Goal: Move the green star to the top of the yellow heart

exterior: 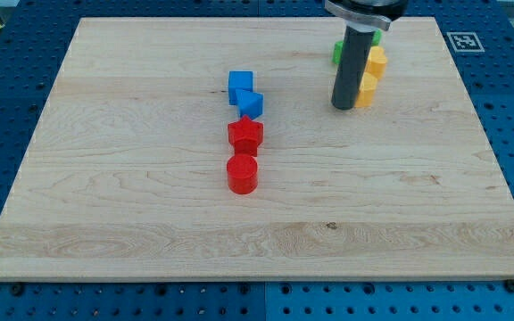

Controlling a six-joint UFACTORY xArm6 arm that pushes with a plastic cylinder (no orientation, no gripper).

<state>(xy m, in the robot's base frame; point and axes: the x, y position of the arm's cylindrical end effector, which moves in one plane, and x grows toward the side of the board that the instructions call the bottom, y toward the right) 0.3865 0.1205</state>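
My tip rests on the board near the view's top right. Right beside it on the right are two yellow blocks: a lower one, touching or nearly touching the rod, and an upper one. Which of them is the heart I cannot tell. Two green blocks, mostly hidden behind the rod, show as slivers at the rod's left and at its upper right; the star shape cannot be made out.
A blue cube and a smaller blue block sit near the board's middle. Below them are a red star-like block and a red cylinder. The board's top edge runs just behind the green blocks.
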